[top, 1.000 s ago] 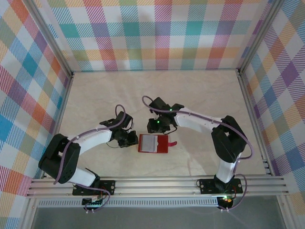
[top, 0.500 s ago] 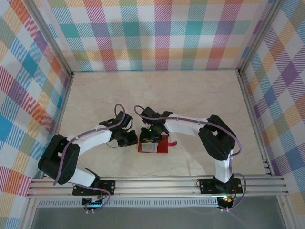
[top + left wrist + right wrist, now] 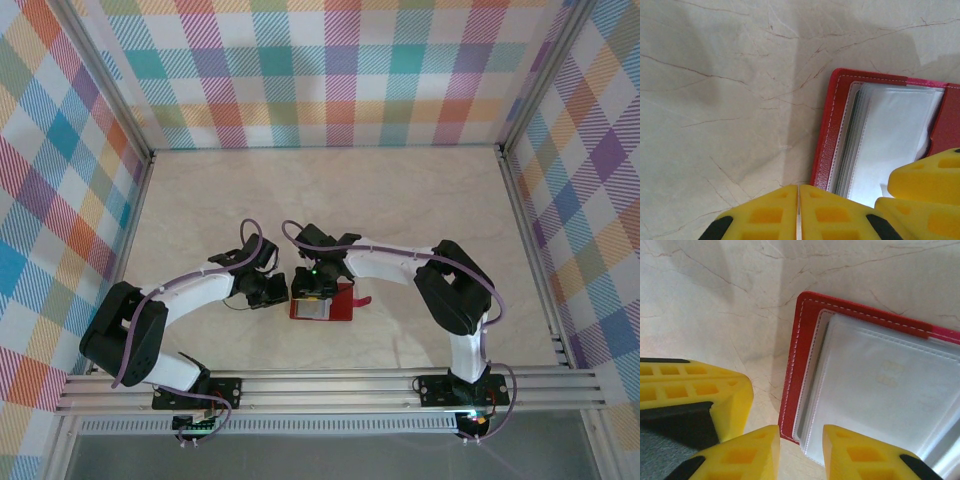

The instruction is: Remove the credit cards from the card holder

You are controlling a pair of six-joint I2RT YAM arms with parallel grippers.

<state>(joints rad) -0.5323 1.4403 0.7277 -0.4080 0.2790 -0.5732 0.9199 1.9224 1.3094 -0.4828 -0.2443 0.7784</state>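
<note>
Now | left pincer (image 3: 799,200) closed beside card holder (image 3: 827,145) | right pincer (image 3: 801,435) (narrowly apart) straddles its corner

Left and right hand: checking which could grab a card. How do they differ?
The left hand has its fingers pressed together; the right hand holds them apart. Nothing lies between the left hand's fingers; a corner of the wallet lies between the right hand's. Both have yellow fingers at the wallet.
</note>
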